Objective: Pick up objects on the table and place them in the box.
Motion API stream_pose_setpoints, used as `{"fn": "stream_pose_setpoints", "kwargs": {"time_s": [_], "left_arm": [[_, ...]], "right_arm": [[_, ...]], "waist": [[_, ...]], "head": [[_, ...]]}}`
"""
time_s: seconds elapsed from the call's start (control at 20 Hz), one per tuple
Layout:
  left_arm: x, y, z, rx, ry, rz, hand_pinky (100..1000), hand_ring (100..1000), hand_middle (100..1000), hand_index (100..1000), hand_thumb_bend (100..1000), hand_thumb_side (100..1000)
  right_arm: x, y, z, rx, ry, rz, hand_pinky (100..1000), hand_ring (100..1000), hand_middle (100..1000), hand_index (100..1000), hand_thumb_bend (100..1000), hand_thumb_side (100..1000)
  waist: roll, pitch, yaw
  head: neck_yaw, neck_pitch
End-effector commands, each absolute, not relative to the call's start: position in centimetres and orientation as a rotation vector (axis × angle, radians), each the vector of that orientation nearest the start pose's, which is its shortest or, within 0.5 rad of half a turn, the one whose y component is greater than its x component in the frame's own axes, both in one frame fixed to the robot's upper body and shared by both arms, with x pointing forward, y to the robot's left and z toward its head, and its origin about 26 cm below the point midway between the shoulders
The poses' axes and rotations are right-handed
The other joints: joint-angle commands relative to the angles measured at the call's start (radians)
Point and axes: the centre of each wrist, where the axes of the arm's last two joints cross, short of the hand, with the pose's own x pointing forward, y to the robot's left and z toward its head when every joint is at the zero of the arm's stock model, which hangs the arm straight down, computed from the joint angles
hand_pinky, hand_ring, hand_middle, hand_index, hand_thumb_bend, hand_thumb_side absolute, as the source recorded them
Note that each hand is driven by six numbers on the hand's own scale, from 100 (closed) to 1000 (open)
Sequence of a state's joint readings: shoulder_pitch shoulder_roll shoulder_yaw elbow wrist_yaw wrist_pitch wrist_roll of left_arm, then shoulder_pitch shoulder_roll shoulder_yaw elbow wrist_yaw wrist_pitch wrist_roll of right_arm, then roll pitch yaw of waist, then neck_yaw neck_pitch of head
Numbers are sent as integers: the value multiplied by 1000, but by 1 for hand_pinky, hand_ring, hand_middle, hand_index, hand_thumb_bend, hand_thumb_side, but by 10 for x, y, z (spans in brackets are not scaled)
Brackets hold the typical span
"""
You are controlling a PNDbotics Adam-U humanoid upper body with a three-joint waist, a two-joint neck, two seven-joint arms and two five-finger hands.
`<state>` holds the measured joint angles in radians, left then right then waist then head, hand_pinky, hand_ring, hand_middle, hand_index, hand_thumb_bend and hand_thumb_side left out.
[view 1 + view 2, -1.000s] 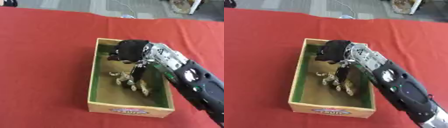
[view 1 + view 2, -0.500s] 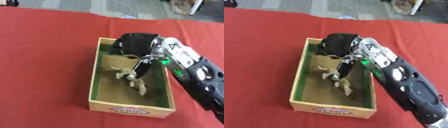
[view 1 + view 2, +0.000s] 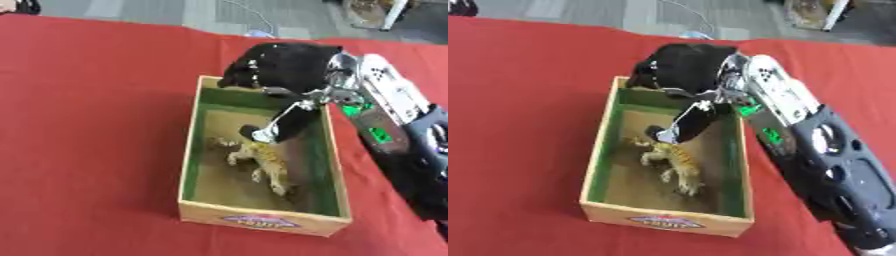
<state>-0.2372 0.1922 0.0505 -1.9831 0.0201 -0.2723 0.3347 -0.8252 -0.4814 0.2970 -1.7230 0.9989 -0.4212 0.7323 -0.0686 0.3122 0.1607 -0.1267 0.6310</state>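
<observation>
Red tablecloth (image 3: 87, 125) over the whole table, bare on the left side. Near the middle, a wooden box (image 3: 262, 220) with green inner walls, brown floor and a small label on the front wall. Inside the box, lying on the floor, a yellow-brown toy animal (image 3: 262, 162) with spread legs, tiger-like by its stripes, body turned diagonally from the upper left to the lower right of the box.

Above the far end of the box, the right hand (image 3: 284, 67), black, coming in from the right side with the arm (image 3: 824, 165) crossing the right edge of the box. Bulk of the hand over the far wall of the box, fingers bent down. One finger or thumb (image 3: 284, 122) stretched downward into the box, its tip just beside the tail end of the toy animal, perhaps touching it; contact not possible to confirm. Nothing visibly clamped between the fingers: toy resting on the box floor, not lifted. How far open the hand is, not possible to tell from these views, since the other fingers are hidden under the black back of the hand.

On the right, silver and black forearm with small green lights, over the red cloth beside the box.
</observation>
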Motion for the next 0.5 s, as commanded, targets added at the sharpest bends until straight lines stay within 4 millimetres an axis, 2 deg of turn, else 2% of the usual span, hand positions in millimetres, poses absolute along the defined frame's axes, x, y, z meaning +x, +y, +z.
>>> {"fn": "stream_pose_setpoints", "kwargs": {"time_s": [0.05,0.1,0.15,0.2,0.25,0.5], "left_arm": [[295,259,178,207,-2518,199,521,505,538,685,100,758],[295,258,177,205,-2517,199,521,505,538,685,100,758],[294,259,177,207,-2515,199,521,505,538,685,100,758],[294,259,177,210,-2514,201,521,505,538,685,100,758],[294,259,177,211,-2514,203,521,505,538,685,100,758],[294,261,176,229,-2510,224,521,506,539,685,100,756]], "right_arm": [[359,-188,305,1154,1570,-2584,920,897,874,965,216,719],[360,-190,305,1142,1586,-2596,919,894,871,963,179,725],[359,-191,306,1136,1621,-2590,914,881,862,950,100,856],[358,-192,309,1134,1671,-2566,906,865,837,937,100,776],[355,-193,313,1135,1733,-2529,900,852,824,929,100,801],[333,-206,342,1178,2060,-2249,847,749,728,846,100,705]], "waist": [[8,-23,1],[8,-23,2],[9,-23,2],[10,-23,1],[11,-23,-1],[22,-25,-23]], "head": [[-1,-4],[-4,-4],[-7,-5],[-9,-4],[-10,-4],[-1,-4]]}}
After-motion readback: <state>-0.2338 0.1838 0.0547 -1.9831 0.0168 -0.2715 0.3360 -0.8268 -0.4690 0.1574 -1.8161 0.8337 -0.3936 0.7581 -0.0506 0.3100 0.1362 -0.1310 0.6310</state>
